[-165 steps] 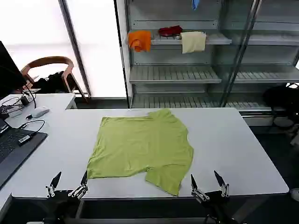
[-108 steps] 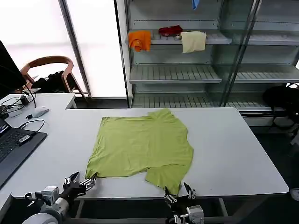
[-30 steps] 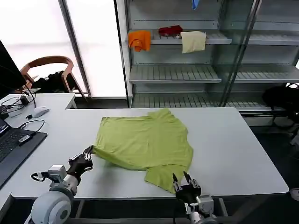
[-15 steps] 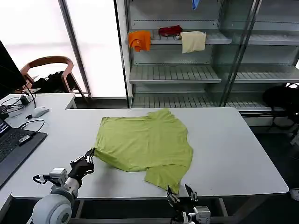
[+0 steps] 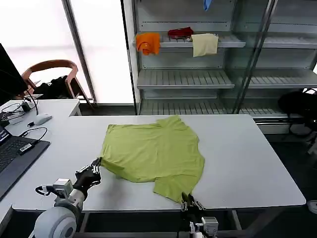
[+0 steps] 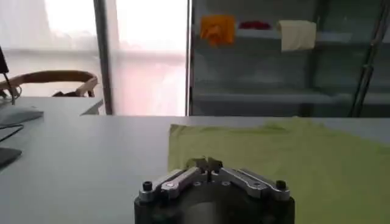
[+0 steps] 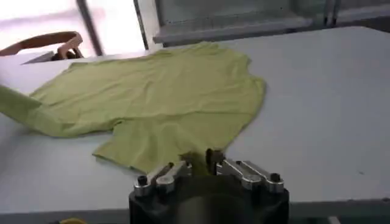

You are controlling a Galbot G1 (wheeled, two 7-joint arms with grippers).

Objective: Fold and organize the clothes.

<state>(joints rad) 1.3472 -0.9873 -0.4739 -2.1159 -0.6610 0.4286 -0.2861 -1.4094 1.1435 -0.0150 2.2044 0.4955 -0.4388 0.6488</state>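
Note:
The clothes are one lime-green T-shirt point(image 5: 153, 153) lying flat on the white table point(image 5: 247, 148), neck toward the right. My left gripper point(image 5: 95, 163) is at the shirt's near-left hem corner and is shut on it. That corner is lifted off the table, so the edge hangs from the gripper. In the left wrist view the fingertips point(image 6: 205, 163) meet at the edge of the fabric point(image 6: 274, 152). My right gripper point(image 5: 189, 199) is at the table's front edge, shut on the tip of the near sleeve. Green fabric point(image 7: 164, 91) sits between its fingers point(image 7: 198, 158).
A laptop point(image 5: 10, 153), a mouse point(image 5: 42, 119) and cables lie on the desk at the left, with a wooden chair point(image 5: 49, 67) behind. The shelf unit beyond the table holds an orange cloth point(image 5: 147, 43), a cream cloth point(image 5: 204, 43) and a red item point(image 5: 180, 32).
Both grippers began open at the front edge. The left took the hem corner and lifted it off the table, then held still. The right, open half a second ago, has shut on the sleeve tip.

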